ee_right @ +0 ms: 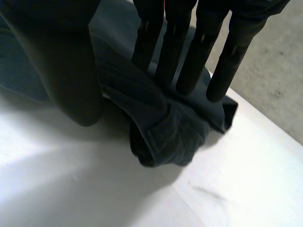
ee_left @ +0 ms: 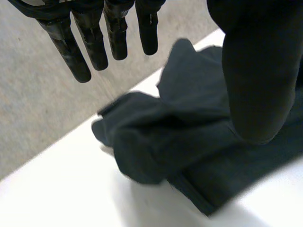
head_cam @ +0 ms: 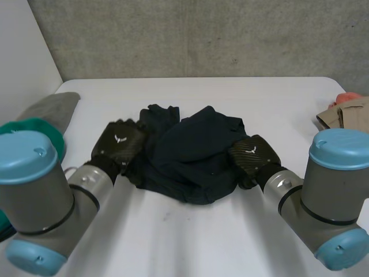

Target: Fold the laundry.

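Overhead, in the head view, a dark garment (head_cam: 193, 156) is lying crumpled on the middle of the white counter (head_cam: 190, 236). The left hand (head_cam: 118, 144) is sitting at the garment's left edge and the right hand (head_cam: 255, 154) at its right edge, so the 2 hands are flanking the heap. A grey cloth (head_cam: 52, 107) is lying near the counter's far left edge, and some tan clothes (head_cam: 346, 114) are resting at its far right edge, both well apart from the garment.

Next, in the left wrist view, the left hand's fingers (ee_left: 71, 47) are hanging straight and wide apart from the thumb (ee_left: 258, 71), clear of the cloth. The thumb is hovering over the dark garment (ee_left: 189, 142); I cannot tell whether it is touching. The garment is lying in rumpled folds under the palm on the counter (ee_left: 61, 189).

Finally, in the right wrist view, the right hand's fingers (ee_right: 189, 56) are reaching down straight, their tips sitting on or just above a bunched edge of the dark garment (ee_right: 165, 127). The thumb (ee_right: 61, 61) is standing apart from them, with a ridge of cloth running between thumb and fingers, nothing pinched. Bare counter (ee_right: 71, 189) is showing beside the bunched edge.
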Robot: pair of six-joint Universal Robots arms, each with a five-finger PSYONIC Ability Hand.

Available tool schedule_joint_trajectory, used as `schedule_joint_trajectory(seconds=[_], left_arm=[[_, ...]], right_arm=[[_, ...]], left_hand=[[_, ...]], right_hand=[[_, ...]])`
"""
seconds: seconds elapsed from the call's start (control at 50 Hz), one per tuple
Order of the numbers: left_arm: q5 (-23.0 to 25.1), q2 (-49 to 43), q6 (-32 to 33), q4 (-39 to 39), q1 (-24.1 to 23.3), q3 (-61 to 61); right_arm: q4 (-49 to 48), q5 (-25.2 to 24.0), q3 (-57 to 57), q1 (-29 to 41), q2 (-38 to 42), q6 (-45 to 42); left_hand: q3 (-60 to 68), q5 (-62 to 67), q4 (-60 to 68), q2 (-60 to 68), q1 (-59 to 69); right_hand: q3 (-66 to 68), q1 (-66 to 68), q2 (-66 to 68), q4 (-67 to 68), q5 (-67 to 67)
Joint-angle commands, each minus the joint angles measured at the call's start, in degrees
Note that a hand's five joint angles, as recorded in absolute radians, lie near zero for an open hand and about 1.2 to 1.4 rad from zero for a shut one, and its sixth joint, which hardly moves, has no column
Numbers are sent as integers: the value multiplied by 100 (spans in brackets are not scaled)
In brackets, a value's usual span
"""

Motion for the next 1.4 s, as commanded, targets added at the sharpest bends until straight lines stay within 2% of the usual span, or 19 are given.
schedule_joint_trajectory(seconds=[0.02,0.16,0.26,0.34,0.4,0.44,0.52,0.58,0.64,0.66,0.68,0.8,0.96,1.08,1.2,1.26,1.34,1.36,1.4], left_arm=[[515,-577,316,-114,-2,931],[840,-1727,1291,-948,-195,2282],[832,-2379,1653,-1108,-284,3128],[753,-3012,1750,-1178,-328,3902],[700,-3276,1881,-1301,-328,4175],[691,-3347,1925,-1345,-319,4263],[665,-3312,1882,-1354,-328,4272],[673,-3216,1759,-1328,-363,4184],[691,-3031,1609,-1258,-398,4061],[709,-2987,1592,-1231,-407,4035],[718,-2891,1539,-1170,-407,4008],[507,-2460,1390,-1064,-372,4043],[-547,-1265,450,-1196,-398,3710],[-900,-316,-455,-1486,-696,2569],[-1013,-112,-1088,-1293,-1267,1295],[-1198,-165,-1317,-1258,-1426,1021],[-1593,-244,-1800,-1380,-1584,835],[-1751,-236,-1932,-1511,-1619,818],[-1883,-201,-2020,-1696,-1620,818]], right_arm=[[195,-497,233,218,-597,-445],[415,-577,365,411,-888,-648],[450,-481,444,499,-748,-596],[65,-52,549,561,-441,-499],[-129,169,567,596,-291,-499],[-244,292,567,614,-194,-481],[-516,539,506,623,165,-516],[-675,662,313,614,552,-508],[-701,741,6,587,948,-534],[-684,802,-178,553,1079,-543],[-701,855,-258,526,1124,-534],[-1008,1216,-803,192,695,-437],[-992,900,-2402,-1,667,-551],[-631,285,-3563,25,1150,-745],[-614,-584,-3635,34,1379,-570],[-473,-709,-3441,16,1397,-446],[-131,-744,-3064,-19,1406,-385],[53,-735,-2906,-71,1371,-402],[230,-735,-2773,-133,1283,-385]], left_hand=[[-60,32,-14,-57,-19],[-127,-35,-82,-124,-86],[-127,-35,-82,-124,-86],[-77,15,-31,-74,-36],[224,316,269,227,265],[895,987,940,898,936],[4789,4881,4834,4792,4830],[5674,5766,5719,5677,5715],[6146,6238,6191,6149,6187],[6245,6337,6291,6248,6286],[6246,6338,6292,6249,6287],[6246,6338,6292,6249,6287],[6246,6338,6292,6249,6287],[6246,6338,6292,6249,6287],[6246,6338,6292,6249,6287],[6181,6273,6227,6184,6223],[4319,4411,4364,4322,4360],[3131,3223,3177,3134,3173],[2432,2524,2478,2435,2474]], right_hand=[[1093,1062,1117,1088,1083],[1076,1045,1100,1071,1066],[758,727,782,753,748],[-1676,-1706,-1651,-1680,-1685],[-1952,-1983,-1928,-1957,-1962],[-1969,-1999,-1945,-1973,-1979],[-1969,-2000,-1945,-1974,-1979],[-1935,-1966,-1911,-1940,-1945],[-630,-661,-606,-635,-640],[1858,1827,1882,1853,1848],[3634,3603,3658,3629,3624],[3652,3621,3676,3647,3642],[3652,3621,3676,3647,3642],[3652,3621,3676,3647,3642],[3652,3621,3676,3647,3642],[3652,3621,3676,3647,3642],[3652,3621,3676,3647,3642],[3652,3621,3676,3647,3642],[2546,2515,2570,2541,2536]])
